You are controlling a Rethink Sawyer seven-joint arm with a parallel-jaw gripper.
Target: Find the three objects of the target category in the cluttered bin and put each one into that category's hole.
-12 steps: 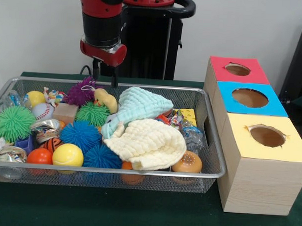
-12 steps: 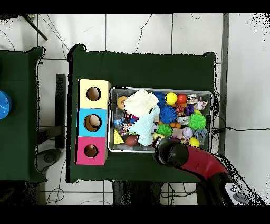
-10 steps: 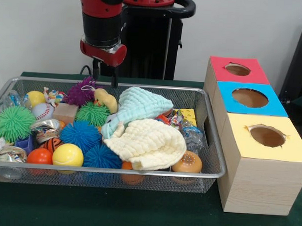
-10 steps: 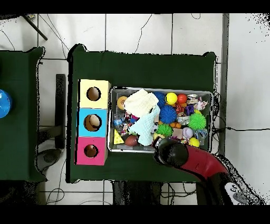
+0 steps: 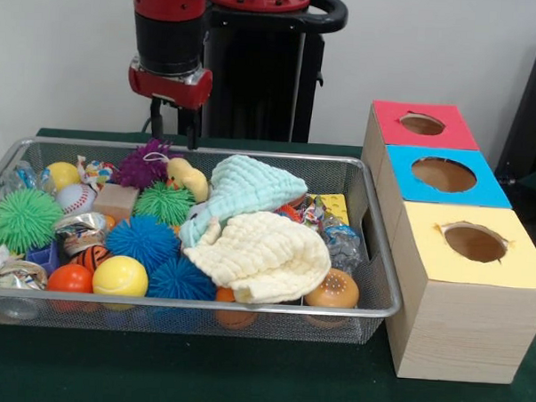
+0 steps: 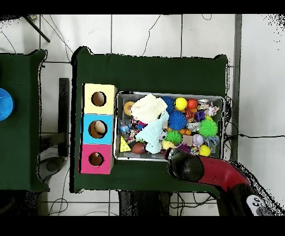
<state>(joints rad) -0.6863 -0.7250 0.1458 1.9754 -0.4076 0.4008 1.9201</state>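
We see a wire mesh bin (image 5: 372, 259) on a dark green worktop (image 5: 242, 378), heaped with spiky balls, smooth balls, a cream cloth (image 5: 266, 254) and a pale blue cloth (image 5: 251, 187). Our gripper (image 5: 173, 127) hangs above the bin's far rim, its two fingers (image 5: 156, 120) apart and holding nothing. Just beside the bin stand three wooden boxes with holes, topped red (image 5: 422, 125), blue (image 5: 444, 176) and yellow (image 5: 475, 244).

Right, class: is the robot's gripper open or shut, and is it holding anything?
Open and empty: the gripper hangs above the wire bin with its two fingers apart.
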